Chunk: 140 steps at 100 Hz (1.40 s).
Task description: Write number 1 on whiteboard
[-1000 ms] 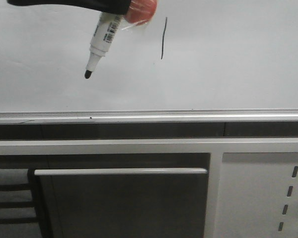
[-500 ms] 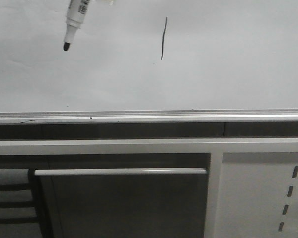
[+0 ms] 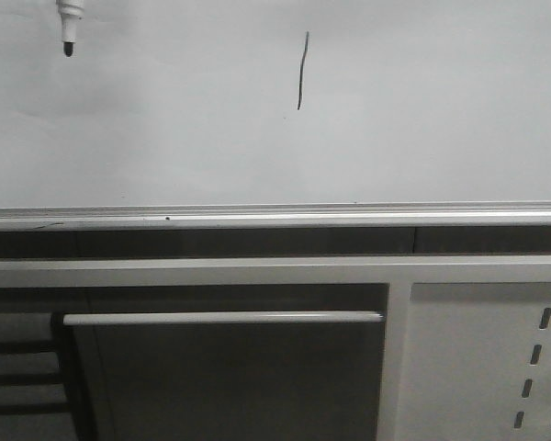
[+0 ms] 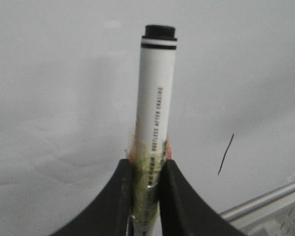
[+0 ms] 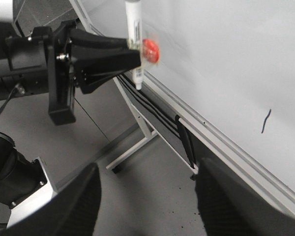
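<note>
One thin dark stroke, the number 1 [image 3: 301,72], stands near-vertical and slightly curved in the upper centre of the front view, on the pale whiteboard [image 3: 422,119], with bare board on every side of it. Along the board's lower edge runs a silver rail [image 3: 275,217], well below the stroke's foot. At the upper left of the front view only the black tip and white collar of the marker [image 3: 68,26] show, cut off by the frame's top edge and well apart from the stroke. In the left wrist view the left end effector [image 4: 147,189] is clamped on the marker's white barrel, its two black fingers [image 4: 120,196] pressed against either side. The right end effector [image 5: 147,201] sits at the bottom of the right wrist view, fingers spread wide with nothing between them, looking across at the left arm holding the marker beside the board.
</note>
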{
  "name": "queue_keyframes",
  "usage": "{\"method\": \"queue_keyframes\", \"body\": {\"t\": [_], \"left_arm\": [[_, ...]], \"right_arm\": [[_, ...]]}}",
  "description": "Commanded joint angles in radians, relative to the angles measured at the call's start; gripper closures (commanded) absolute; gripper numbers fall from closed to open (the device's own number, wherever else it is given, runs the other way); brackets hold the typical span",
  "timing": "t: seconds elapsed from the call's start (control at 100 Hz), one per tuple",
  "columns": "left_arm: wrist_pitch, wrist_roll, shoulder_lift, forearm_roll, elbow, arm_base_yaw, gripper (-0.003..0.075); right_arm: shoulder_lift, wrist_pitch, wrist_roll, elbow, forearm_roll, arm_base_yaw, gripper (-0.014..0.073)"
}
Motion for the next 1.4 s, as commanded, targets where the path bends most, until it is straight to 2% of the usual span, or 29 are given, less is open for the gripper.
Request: {"method": "queue_keyframes", "body": {"t": [0.0,0.18,0.33,0.86,1.13,1.21,1.39], "left_arm": [[-0.109,-0.185,0.017,0.156,-0.027,-0.004,0.0741],[-0.179,-0.312,0.077,0.265,-0.027,-0.004,0.0741],[-0.251,-0.355,0.118,0.290,-0.027,-0.004,0.0741],[-0.415,-0.357,0.217,0.299,-0.029,-0.004,0.0741],[-0.415,-0.357,0.217,0.308,-0.029,-0.004,0.0734],[-0.414,-0.357,0.217,0.313,-0.029,-0.004,0.0682],[-0.413,-0.357,0.217,0.313,-0.029,-0.004,0.0471]], "right_arm": [[-0.019,-0.021,-0.004,-0.032,0.052,-0.004,0.0207],[-0.019,-0.011,-0.004,-0.032,0.052,-0.004,0.0207],[-0.019,-0.011,-0.004,-0.032,0.052,-0.004,0.0207],[-0.019,-0.011,-0.004,-0.032,0.052,-0.004,0.0207],[-0.019,-0.011,-0.004,-0.032,0.052,-0.004,0.0208],[-0.019,-0.011,-0.004,-0.032,0.052,-0.004,0.0207],[-0.019,-0.011,-0.004,-0.032,0.052,-0.004,0.0207]]}}
